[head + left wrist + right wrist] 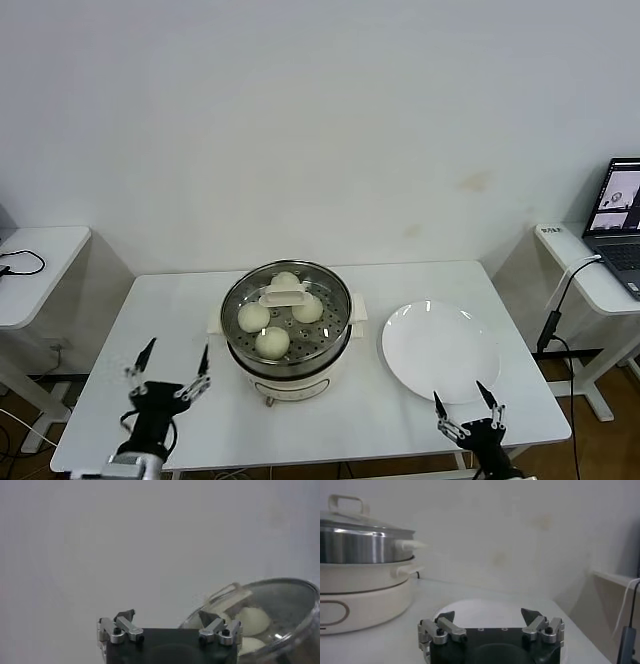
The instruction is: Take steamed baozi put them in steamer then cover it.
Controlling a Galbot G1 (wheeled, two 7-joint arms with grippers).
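A white counter [180, 310] carried a round stainless-steel steamer [287, 352] on a cream-white base, standing near its middle. Four pale, smooth steamed baozi [272, 342] sat inside on the perforated tray: one toward the wall, one on each side, and one nearest the robot. The cover [247, 292], a clear glass lid with a metal rim and a cream-white handle at its centre, rested on top of the steamer, closing it. Beside the steamer, on the robot's right, lay a flat white plate [440, 350] with nothing on it. The left gripper [171, 363] hung over the counter's near edge, apart from the steamer, its fingers spread wide and holding nothing. The right gripper [464, 405] hung at the plate's near rim, its fingers likewise spread wide with nothing between them.
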